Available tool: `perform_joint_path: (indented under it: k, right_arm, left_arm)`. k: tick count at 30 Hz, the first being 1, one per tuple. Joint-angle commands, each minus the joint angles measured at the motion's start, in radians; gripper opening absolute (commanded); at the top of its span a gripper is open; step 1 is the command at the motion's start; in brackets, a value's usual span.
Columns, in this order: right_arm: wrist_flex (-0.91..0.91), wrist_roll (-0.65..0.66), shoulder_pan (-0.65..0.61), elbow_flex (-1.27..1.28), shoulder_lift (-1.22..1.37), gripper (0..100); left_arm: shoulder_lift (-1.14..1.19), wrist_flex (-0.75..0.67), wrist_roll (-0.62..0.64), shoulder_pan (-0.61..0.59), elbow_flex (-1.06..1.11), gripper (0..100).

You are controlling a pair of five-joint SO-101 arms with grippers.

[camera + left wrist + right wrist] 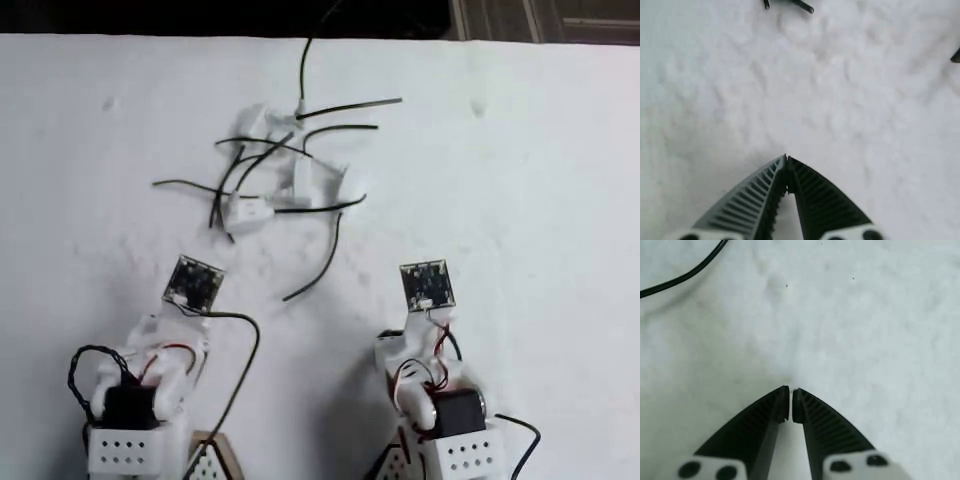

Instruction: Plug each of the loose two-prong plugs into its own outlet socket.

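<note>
- High view: white plug and socket pieces [250, 211], tangled in black cords [320, 265], lie mid-surface [520, 200] toward the far edge. Left arm [150, 370] at near-left edge, right arm [425, 375] at near-right, both well apart from the tangle.
- Left wrist view: left end effector [786, 162] over the surface, fingers together, tips touching, gripping nothing.
- Right wrist view: right end effector [790, 395] fingers together, gripping nothing; one cord [685, 275] lies apart from it.
</note>
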Motion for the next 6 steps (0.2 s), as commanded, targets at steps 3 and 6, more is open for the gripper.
perform_joint_path:
  k: [3, 6]
  right_arm:
    - [0.007, -0.006, 0.005, 0.011, -0.01, 1.8]
    - [0.007, -0.006, 0.005, 0.011, -0.01, 1.8]
  left_arm:
    - [0.007, 0.005, -0.006, 0.002, -0.003, 2]
    - [0.007, 0.005, -0.006, 0.002, -0.003, 2]
